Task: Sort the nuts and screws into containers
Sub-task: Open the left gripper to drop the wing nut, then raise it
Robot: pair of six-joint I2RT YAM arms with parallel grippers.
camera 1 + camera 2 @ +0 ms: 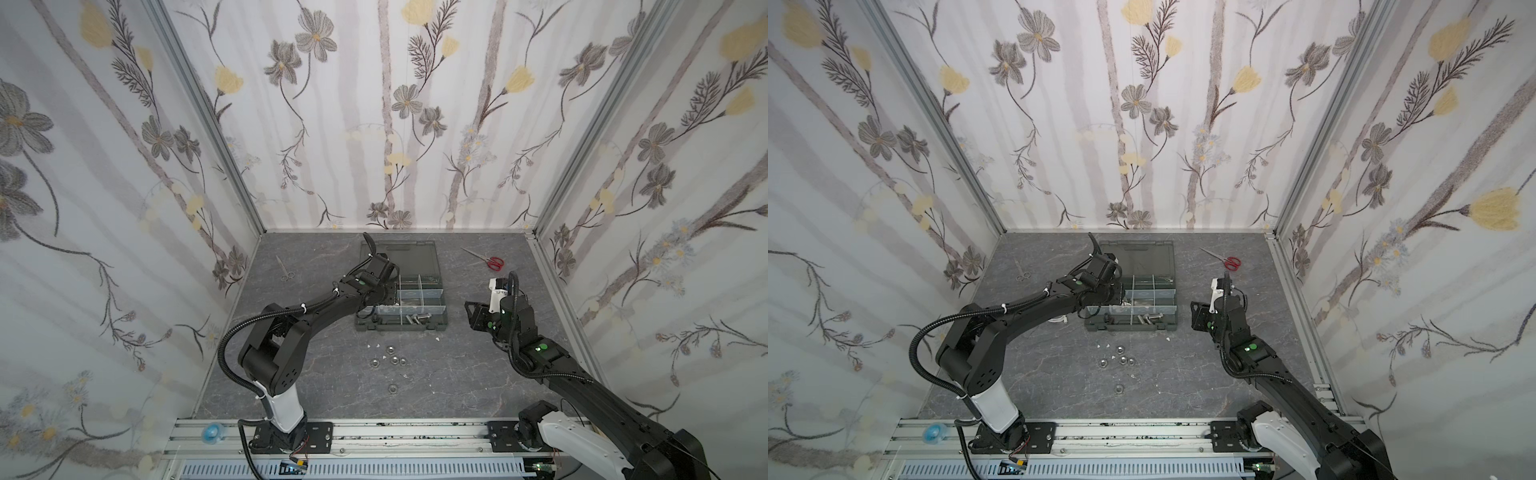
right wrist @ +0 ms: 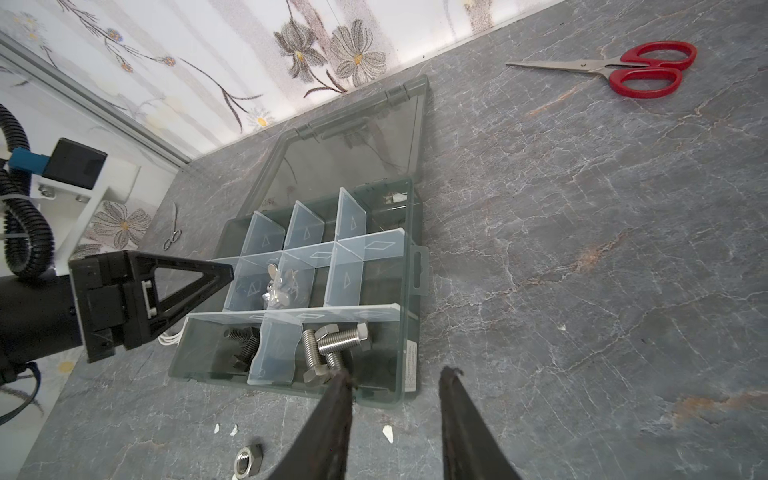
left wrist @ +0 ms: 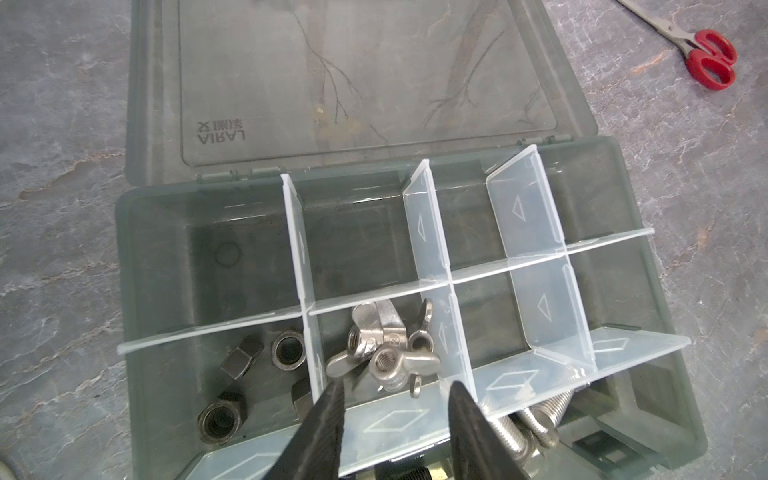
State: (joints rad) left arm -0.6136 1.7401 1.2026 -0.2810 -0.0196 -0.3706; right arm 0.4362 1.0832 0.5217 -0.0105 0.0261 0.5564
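The dark grey organizer case (image 1: 399,328) lies open, its containers split by pale dividers (image 3: 432,232). My left gripper (image 3: 397,386) (image 1: 388,297) hangs open and empty just above the compartment of silver wing nuts (image 3: 382,345). Beside it, black nuts (image 3: 249,361) fill the neighbouring compartment. Silver screws (image 2: 332,345) and black screws (image 2: 243,336) lie in the front row. Several loose silver nuts (image 1: 392,359) (image 1: 1121,359) sit on the table in front of the case. My right gripper (image 2: 397,374) (image 1: 471,318) hovers open and empty off the case's right front corner.
The smoky lid (image 1: 401,257) lies flat behind the case. Red-handled scissors (image 1: 490,262) rest at the back right, small silver scissors (image 1: 284,270) at the back left. White flecks (image 1: 376,345) dot the grey marbled table (image 1: 457,374). Walls close three sides.
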